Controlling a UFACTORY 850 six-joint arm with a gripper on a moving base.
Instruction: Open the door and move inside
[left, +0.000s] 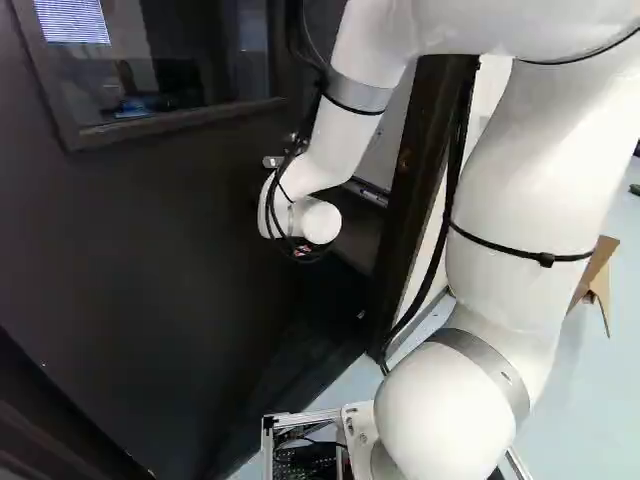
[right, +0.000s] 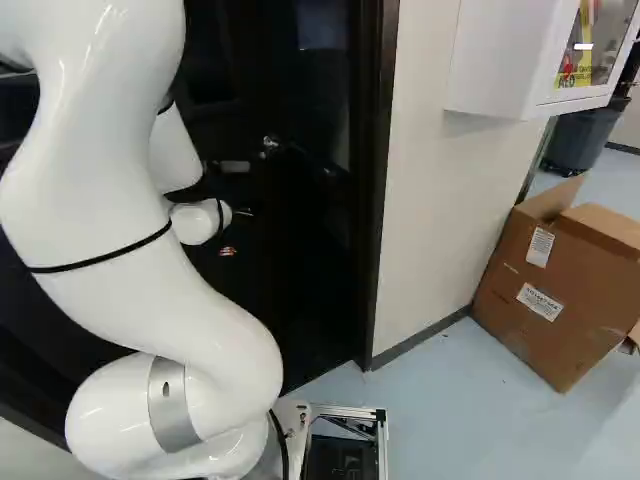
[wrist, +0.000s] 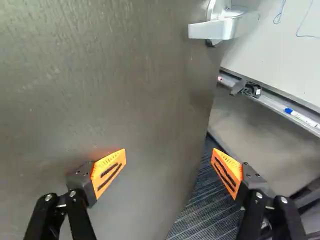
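Observation:
Mostly hidden behind the wrist, my gripper (left: 303, 250) shows only a small part low against the dark door (left: 130, 240) in the left base view. The door stands ajar, with a gap between it and the dark frame (left: 420, 190). Seen from the wrist, the gripper (wrist: 169, 156) is open, one finger over the door's face (wrist: 110, 90) and the other beyond its free edge, over the gap. Neither finger clearly touches the door. A silver lever handle (wrist: 220, 29) lies ahead of the fingers, near that edge.
Through the gap show a whiteboard (wrist: 285, 55), its marker tray (wrist: 280, 106) and dark carpet (wrist: 200, 215). Right of the frame come a pale wall (right: 435, 220), a white wall cabinet (right: 510, 60), a cardboard box (right: 550, 290) and a dark bin (right: 583, 138).

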